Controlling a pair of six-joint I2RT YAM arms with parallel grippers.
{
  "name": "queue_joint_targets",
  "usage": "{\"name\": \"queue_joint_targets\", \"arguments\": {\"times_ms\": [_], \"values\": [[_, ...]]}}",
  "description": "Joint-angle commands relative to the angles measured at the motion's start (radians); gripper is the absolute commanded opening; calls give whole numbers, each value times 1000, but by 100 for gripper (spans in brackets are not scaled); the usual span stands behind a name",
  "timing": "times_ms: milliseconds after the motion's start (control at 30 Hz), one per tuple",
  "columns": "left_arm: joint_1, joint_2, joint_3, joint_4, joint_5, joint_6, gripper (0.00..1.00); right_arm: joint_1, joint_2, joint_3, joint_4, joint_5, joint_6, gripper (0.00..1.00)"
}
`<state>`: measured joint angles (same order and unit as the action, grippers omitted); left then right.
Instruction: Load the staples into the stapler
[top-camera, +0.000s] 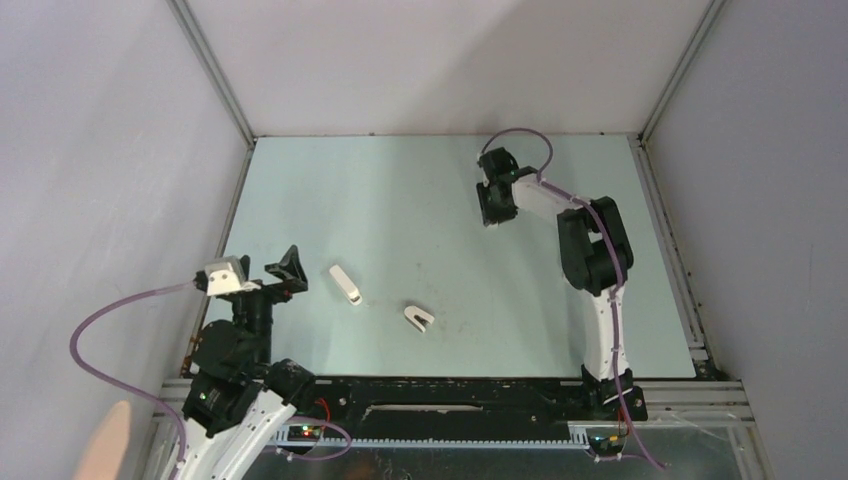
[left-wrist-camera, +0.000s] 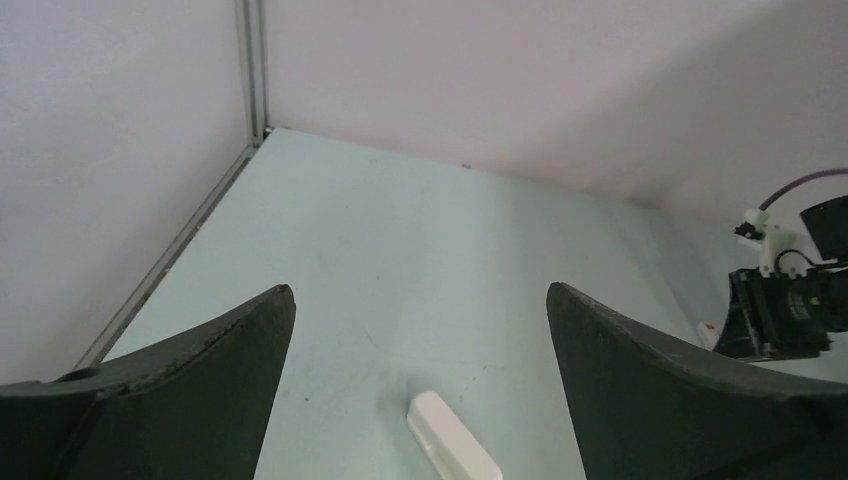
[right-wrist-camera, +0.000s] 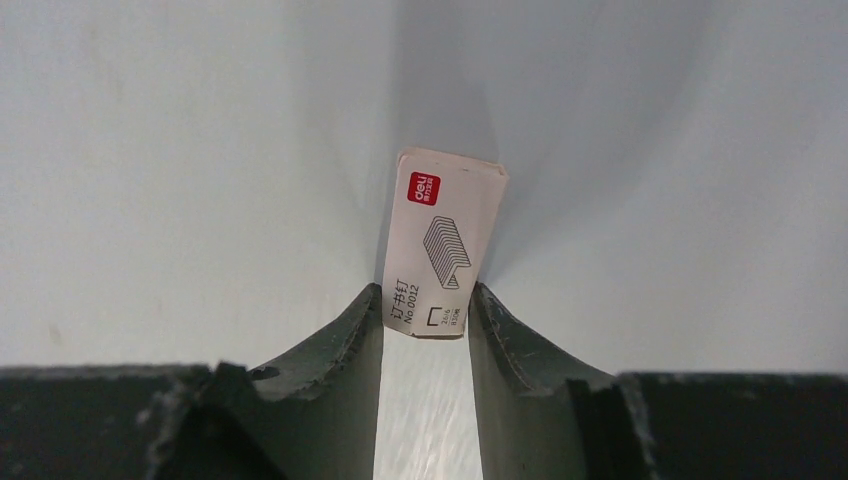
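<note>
The staples are a tiny white box with a red logo (right-wrist-camera: 445, 235), lying on the table at the far right. My right gripper (right-wrist-camera: 425, 300) is shut on its near end, a fingertip pressed to each side. From above, that gripper (top-camera: 493, 212) points down at the far table. The left wrist view catches the box (left-wrist-camera: 708, 328) beside it. The stapler (top-camera: 345, 284), a slim white bar, lies left of centre. My left gripper (top-camera: 284, 268) stands wide open just to its left. In the left wrist view the stapler (left-wrist-camera: 452, 440) lies ahead between the spread fingers, untouched.
A small white notched piece (top-camera: 418, 317) lies right of the stapler, nearer the front edge. The pale green table (top-camera: 420, 200) is walled in by grey panels at the back and both sides.
</note>
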<state>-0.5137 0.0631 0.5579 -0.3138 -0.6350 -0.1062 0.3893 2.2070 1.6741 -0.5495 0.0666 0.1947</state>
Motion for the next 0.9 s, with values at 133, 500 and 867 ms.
{"name": "queue_joint_targets", "arguments": {"times_ms": [133,500,867], "values": [[7,272,167,-147,226,-92,100,178,-302,-398,32,37,71,27],[5,454,185,-175,582,-199,100,500,-478,-669,30,167,164,35],[-93,576,174,-134,646,-245,100,520,-602,-803,63,256,184,56]]}}
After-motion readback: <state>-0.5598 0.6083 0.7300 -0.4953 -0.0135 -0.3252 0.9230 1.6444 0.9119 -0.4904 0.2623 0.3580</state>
